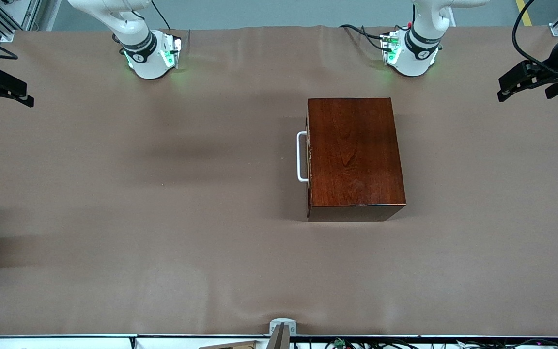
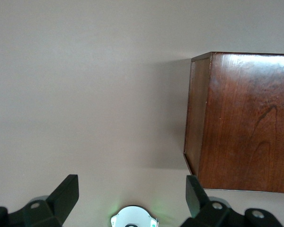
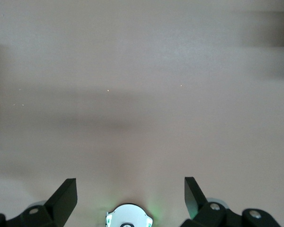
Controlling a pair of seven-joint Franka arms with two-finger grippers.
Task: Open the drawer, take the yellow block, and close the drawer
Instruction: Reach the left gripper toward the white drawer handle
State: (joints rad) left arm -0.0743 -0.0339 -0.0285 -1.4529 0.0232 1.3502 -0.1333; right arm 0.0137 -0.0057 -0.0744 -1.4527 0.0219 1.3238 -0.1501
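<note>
No readable labels for you. Drawer (image 1: 308,157) sits flush in the box (image 1: 354,155). Left gripper (image 2: 130,194) and right gripper (image 3: 130,194): jaws wide apart, holding nothing.

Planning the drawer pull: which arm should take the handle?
Right, probably. The white loop handle sits on the wooden box's side toward the right arm's end of the table. Right gripper is open with bare cloth in between; left gripper, also open, hangs at the box's handleless side.
</note>
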